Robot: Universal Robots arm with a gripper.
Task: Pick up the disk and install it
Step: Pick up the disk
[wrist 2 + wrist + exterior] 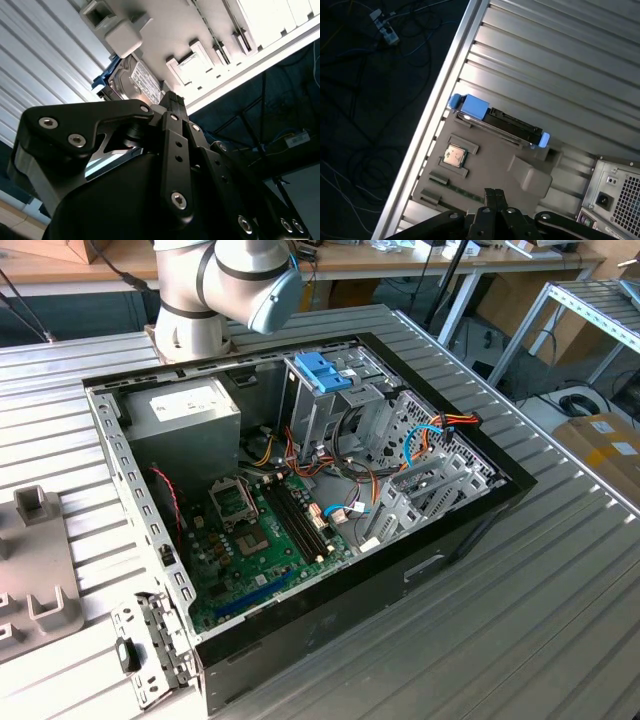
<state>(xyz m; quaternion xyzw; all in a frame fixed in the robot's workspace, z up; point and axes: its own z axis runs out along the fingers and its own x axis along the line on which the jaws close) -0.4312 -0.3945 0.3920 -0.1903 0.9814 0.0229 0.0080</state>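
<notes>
On the bench (520,610), at the exterior view's left, you have one grey fixture tray (25,560). In the first wrist view the disk (502,124) stands on edge in a slot of that tray, I judge so that its long upper edge is offered for a grip from above. Count one disk and, in a pocket just beside it, one processor chip (455,156). The gripper (493,192) hovers over the tray, near the disk but apart from it, jaws together and holding nothing. Further right in the exterior view lies one computer case (330,610), open side up, probably so its drive cage (340,415) can be reached. Inside are one power supply (185,420), one motherboard (260,540) and one blue bracket (322,373) atop the cage.
</notes>
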